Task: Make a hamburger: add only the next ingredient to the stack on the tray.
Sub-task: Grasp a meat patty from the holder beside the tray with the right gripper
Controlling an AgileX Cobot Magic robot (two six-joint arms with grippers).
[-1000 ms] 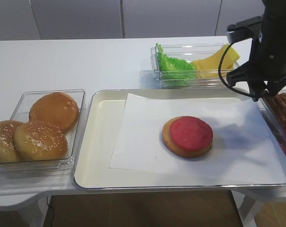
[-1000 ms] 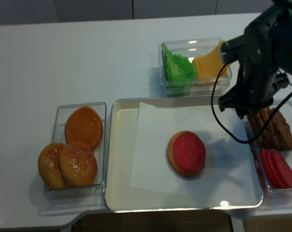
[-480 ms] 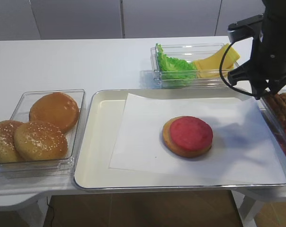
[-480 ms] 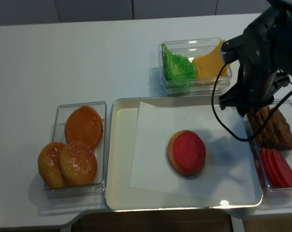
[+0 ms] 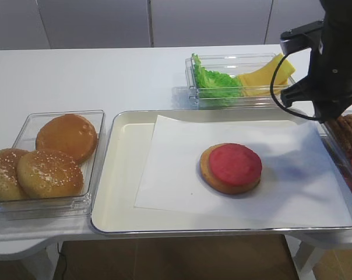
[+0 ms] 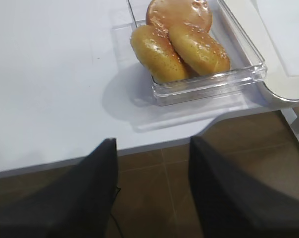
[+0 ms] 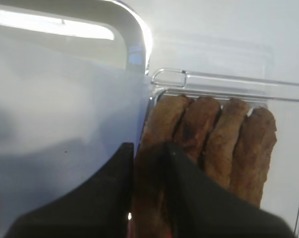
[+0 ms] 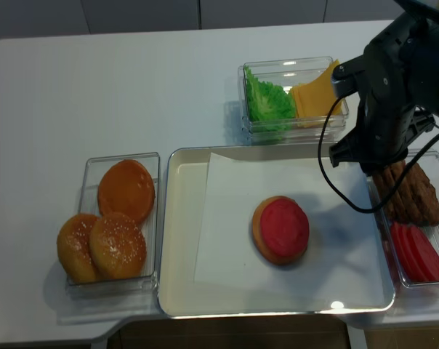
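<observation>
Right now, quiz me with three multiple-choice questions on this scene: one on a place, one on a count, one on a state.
1. The lettuce lies:
A. on the paper
B. in a box with the cheese, behind the tray
C. among the red slices

2. How many buns are in the left box?
A. two
B. five
C. three

3. The right pincer is:
A. closed on the edge of a patty
B. holding cheese
C. wide open above the stack

Answers:
1 B, green leaf and yellow slices share one clear box beyond the tray's far rim.
2 C, one smooth and two seeded buns show from above.
3 A, the right wrist view shows a finger on each side of the leftmost patty.
</observation>
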